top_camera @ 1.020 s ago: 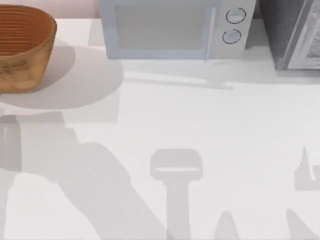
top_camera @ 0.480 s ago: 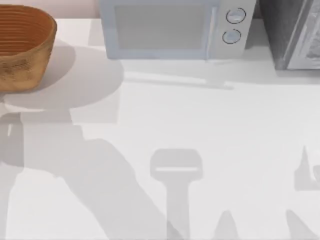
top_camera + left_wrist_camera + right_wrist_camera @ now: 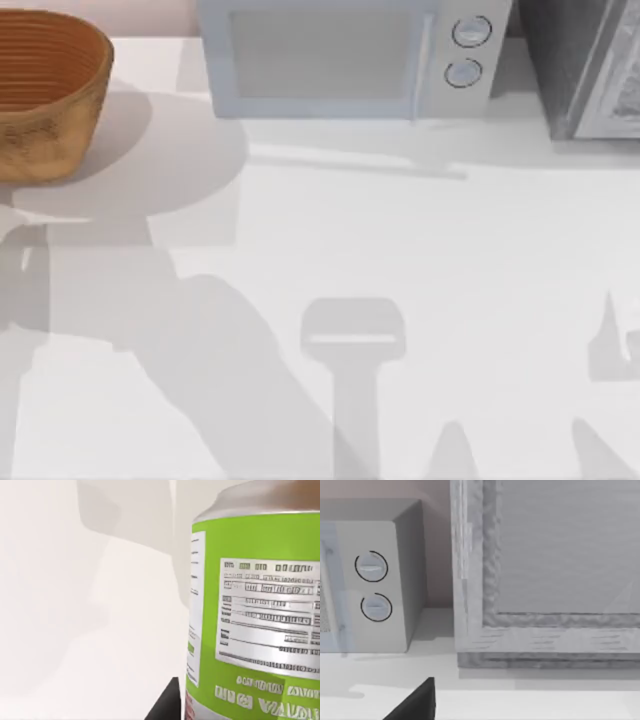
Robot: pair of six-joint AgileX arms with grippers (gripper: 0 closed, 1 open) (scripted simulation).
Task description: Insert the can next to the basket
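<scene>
You are carrying the can point(image 3: 255, 615) close against the left hand's camera, above the bare desk point(image 3: 420, 260); the grip itself cannot be told. Be steering toward the basket point(image 3: 45, 95), lowering upright just beside its wall.

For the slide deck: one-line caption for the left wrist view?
Close-up of the can, green side with its white printed label facing the camera, above the white table.

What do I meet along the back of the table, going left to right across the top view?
Round orange-brown woven wicker basket → pale grey microwave with two round dials → grey boxy appliance at the right edge.
</scene>
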